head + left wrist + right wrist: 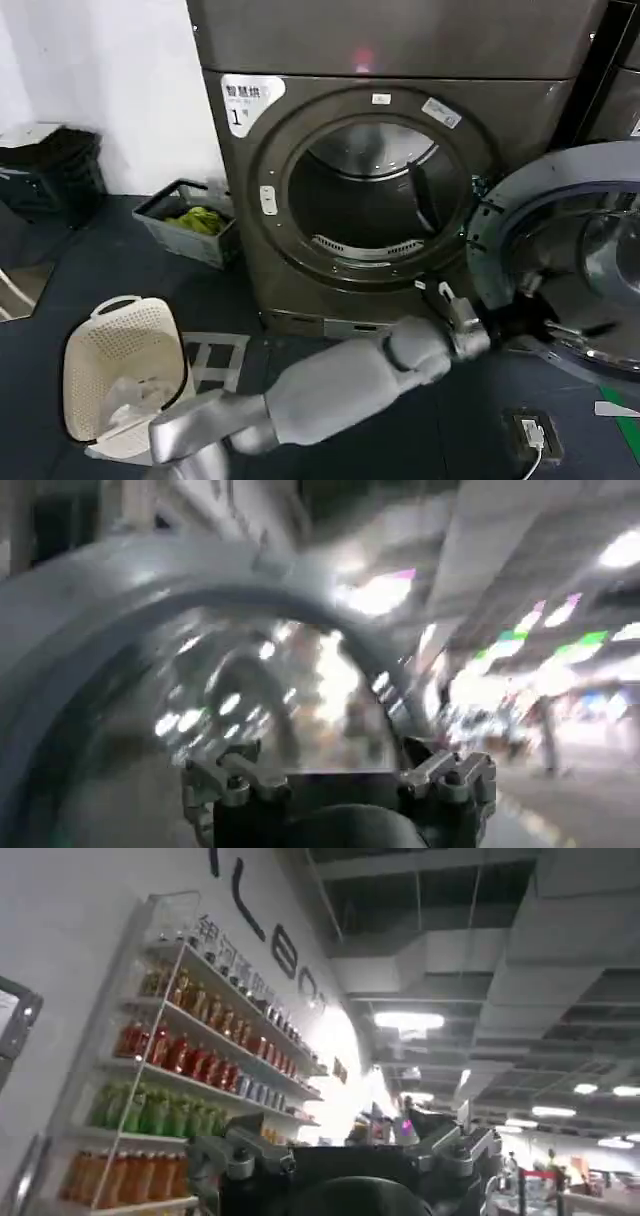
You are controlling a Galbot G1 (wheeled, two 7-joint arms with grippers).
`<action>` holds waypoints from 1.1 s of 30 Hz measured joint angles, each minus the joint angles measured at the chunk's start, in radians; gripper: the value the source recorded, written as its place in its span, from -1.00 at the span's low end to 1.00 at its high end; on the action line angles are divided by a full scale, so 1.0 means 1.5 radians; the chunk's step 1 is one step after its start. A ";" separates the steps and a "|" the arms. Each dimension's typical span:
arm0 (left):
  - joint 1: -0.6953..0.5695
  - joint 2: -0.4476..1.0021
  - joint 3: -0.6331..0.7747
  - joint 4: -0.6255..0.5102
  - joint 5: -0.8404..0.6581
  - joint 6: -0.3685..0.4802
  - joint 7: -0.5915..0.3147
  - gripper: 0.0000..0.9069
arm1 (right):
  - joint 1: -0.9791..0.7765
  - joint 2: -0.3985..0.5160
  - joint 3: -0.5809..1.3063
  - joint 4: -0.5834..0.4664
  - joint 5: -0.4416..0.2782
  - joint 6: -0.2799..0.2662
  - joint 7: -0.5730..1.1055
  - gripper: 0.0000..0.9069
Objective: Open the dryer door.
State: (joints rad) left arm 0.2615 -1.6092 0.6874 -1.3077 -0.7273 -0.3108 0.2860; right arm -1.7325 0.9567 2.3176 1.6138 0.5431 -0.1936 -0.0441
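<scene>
The large round porthole dryer door with the wide chrome rim and dark glass centre (575, 255) already stands swung wide, at about three o'clock of the head view, hinged on the dark grey machine with the white "1" sticker (247, 103), whose round drum opening (372, 195) lies bare at the middle. The step in hand looks like the last of the swing: to do it well the arm should follow the door's arc about its hinge, pressing evenly on the rim rather than dragging sideways, and ease off before the door meets the neighbouring machine. The left gripper (497, 325) reaches across from seven o'clock to the door's lower edge at about four o'clock; from the head view it cannot be told whether it grips or only touches the rim. In the left wrist view the gripper (340, 780) has its fingers (225, 777) set well apart, released, with the chrome rim arching close beyond and nothing between them. The right gripper (345, 1158) is raised away from the work, jaws likewise spread and empty, facing a wall shelf of bottled drinks (190, 1058).
</scene>
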 joint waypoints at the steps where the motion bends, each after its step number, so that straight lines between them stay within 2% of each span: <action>1: 0.003 0.000 0.005 -0.008 -0.015 -0.013 0.008 1.00 | 0.000 -0.001 0.002 -0.002 -0.003 0.001 0.002 1.00; 6: 0.022 0.021 0.022 -0.069 -0.040 -0.039 0.018 1.00 | 0.000 -0.008 0.011 -0.013 -0.008 0.000 0.007 1.00; 12: 0.034 0.178 0.039 -0.178 -0.034 -0.030 0.019 1.00 | 0.006 -0.017 0.007 -0.015 -0.014 -0.003 0.005 1.00; 17: 0.021 0.316 0.043 -0.264 -0.026 -0.016 0.015 1.00 | 0.012 -0.026 0.004 -0.022 -0.035 -0.005 0.003 1.00; 20: 0.010 0.399 0.052 -0.302 0.008 0.007 -0.007 1.00 | 0.012 -0.030 0.007 -0.021 -0.064 -0.012 0.001 1.00; 25: -0.028 0.545 0.098 -0.354 0.035 0.130 -0.084 1.00 | 0.017 -0.036 0.008 -0.017 -0.088 -0.019 0.000 1.00; 28: -0.055 0.623 0.129 -0.377 0.020 0.217 -0.104 1.00 | 0.023 -0.041 0.001 -0.018 -0.089 -0.022 -0.001 1.00; 33: -0.099 0.732 0.177 -0.390 -0.029 0.299 -0.118 1.00 | 0.032 -0.046 -0.009 -0.020 -0.089 -0.025 -0.004 1.00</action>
State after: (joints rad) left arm 0.1125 -0.5119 0.9527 -1.8930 -0.7701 0.1381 0.1095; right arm -1.6843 0.8873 2.3040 1.5836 0.4091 -0.2310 -0.0500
